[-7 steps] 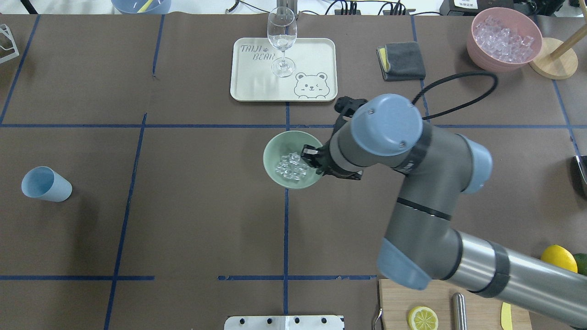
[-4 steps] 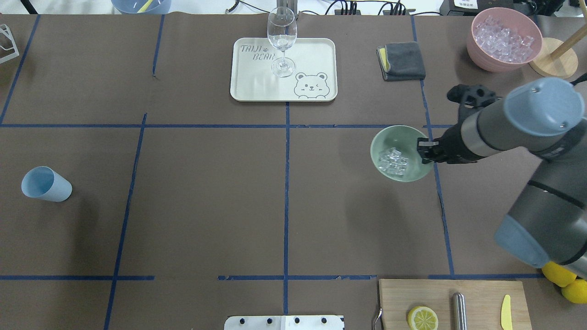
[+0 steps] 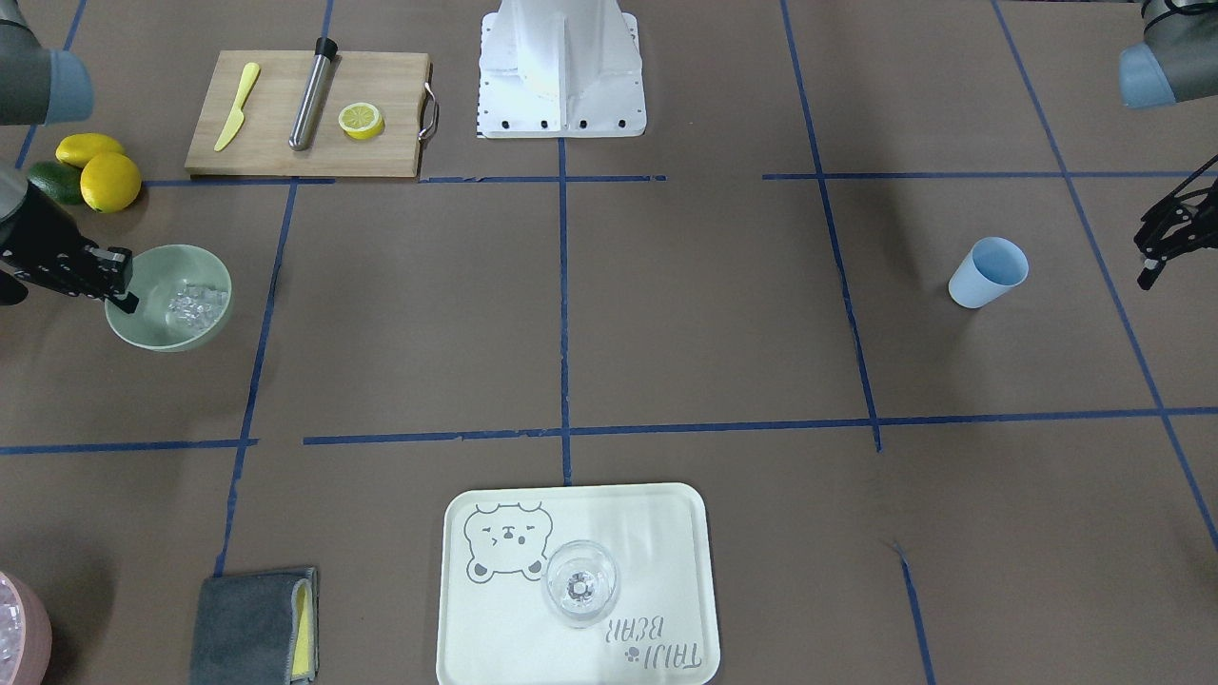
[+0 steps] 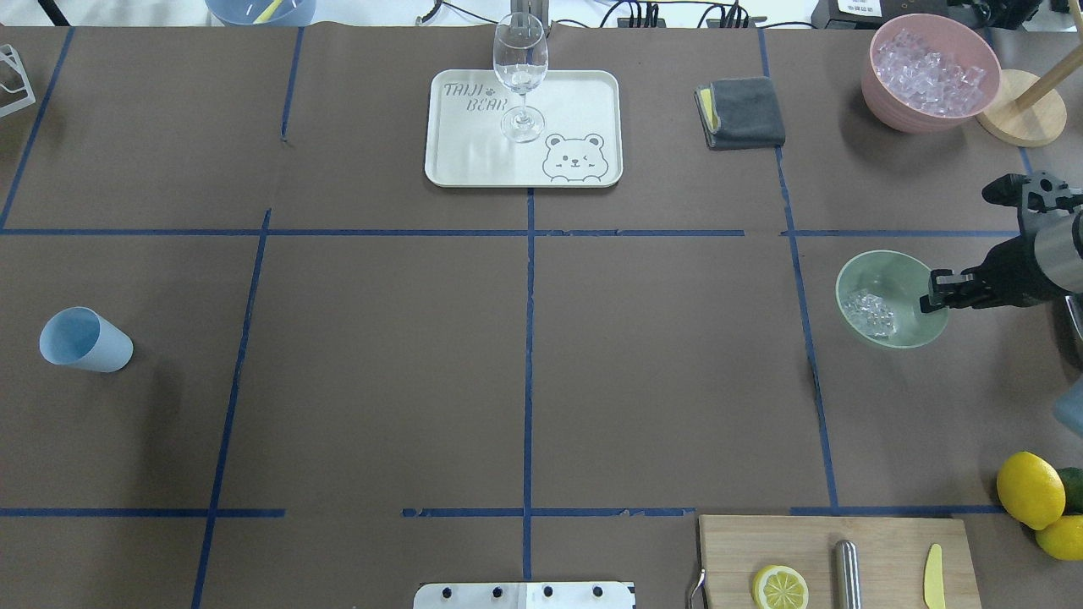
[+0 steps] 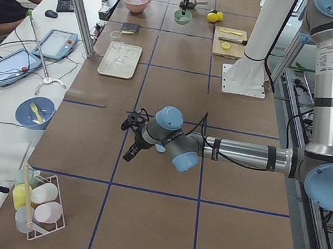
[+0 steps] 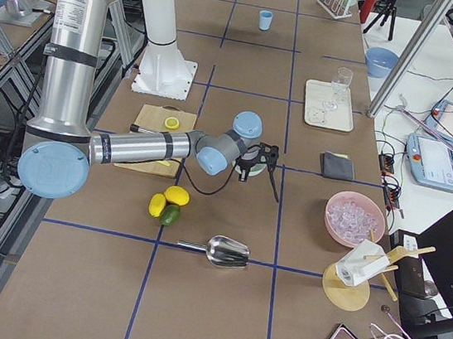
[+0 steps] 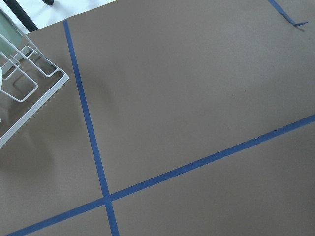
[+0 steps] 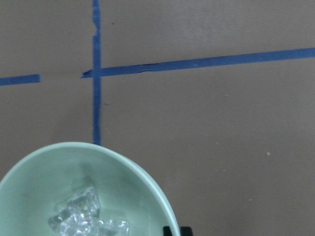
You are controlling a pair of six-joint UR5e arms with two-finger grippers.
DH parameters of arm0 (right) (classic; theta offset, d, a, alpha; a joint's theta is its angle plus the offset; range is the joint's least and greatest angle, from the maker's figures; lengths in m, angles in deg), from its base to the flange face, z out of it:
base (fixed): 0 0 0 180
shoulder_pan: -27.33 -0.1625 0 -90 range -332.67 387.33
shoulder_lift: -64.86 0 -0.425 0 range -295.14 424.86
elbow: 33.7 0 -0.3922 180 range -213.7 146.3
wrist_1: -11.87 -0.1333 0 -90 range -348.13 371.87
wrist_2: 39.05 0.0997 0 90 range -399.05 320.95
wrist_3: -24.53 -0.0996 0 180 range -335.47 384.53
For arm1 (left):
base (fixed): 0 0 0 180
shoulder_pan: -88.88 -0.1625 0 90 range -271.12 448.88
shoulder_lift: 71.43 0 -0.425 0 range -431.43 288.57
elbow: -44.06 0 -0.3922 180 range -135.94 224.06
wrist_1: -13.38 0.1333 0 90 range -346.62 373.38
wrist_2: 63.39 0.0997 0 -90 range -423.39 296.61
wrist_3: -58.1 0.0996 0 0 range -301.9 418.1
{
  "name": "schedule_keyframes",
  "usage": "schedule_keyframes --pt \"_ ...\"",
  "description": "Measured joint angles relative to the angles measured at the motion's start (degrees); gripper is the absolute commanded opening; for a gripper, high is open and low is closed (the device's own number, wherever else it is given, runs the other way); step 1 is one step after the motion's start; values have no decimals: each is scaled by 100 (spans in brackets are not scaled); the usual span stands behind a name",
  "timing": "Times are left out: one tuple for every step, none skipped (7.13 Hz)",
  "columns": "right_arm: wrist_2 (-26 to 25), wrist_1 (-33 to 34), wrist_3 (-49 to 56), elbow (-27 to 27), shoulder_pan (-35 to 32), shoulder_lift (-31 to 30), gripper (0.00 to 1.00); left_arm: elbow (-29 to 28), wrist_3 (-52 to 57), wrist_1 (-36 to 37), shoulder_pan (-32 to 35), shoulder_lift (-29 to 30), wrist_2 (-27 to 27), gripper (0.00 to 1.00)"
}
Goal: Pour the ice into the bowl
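The pale mint-green bowl [image 4: 849, 283] is at the table's right side, with a small heap of clear ice [image 4: 871, 315] cubes inside. My right gripper [image 4: 932, 301] is shut on the bowl's right rim. The front view shows the same grip [image 3: 122, 288] on the bowl [image 3: 152, 333] and the ice [image 3: 195, 303]. The right wrist view shows the bowl [image 8: 142, 187] and the ice [image 8: 83, 221] close below. I cannot tell if the bowl touches the table. My left gripper [image 3: 1149, 259] is open and empty, far off beyond the blue cup [image 4: 85, 340].
A pink bowl [image 4: 880, 93] full of ice stands at the far right. A grey cloth [image 4: 744, 112] and a tray [image 4: 584, 93] with a wine glass [image 4: 519, 72] are at the back. Lemons [image 4: 1028, 488] and a cutting board [image 4: 736, 550] are at the near right.
My right arm has carried the bowl with its ice from the table's middle far to the right. The blue cup and the other things have not moved.
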Motion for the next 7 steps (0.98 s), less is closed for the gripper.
schedule_keyframes --pt "147 -326 116 -284 -102 -85 0 9 -2 0 1 4 4 100" --pt "216 -757 151 -632 -139 -124 0 20 -3 0 2 6 11 100" --pt "262 -1173 135 -921 -147 -134 0 36 -3 0 3 5 16 100" --pt "287 -1397 113 -1039 -149 -127 0 55 -3 0 3 3 21 100" --pt "295 -1493 94 -1068 -149 -115 0 60 -3 0 4 0 28 100" --pt "294 -1536 77 -1074 -147 -98 0 60 -3 0 3 -1 34 100" --pt "289 -1556 63 -1071 -141 -85 0 63 -3 0 4 -1 37 100"
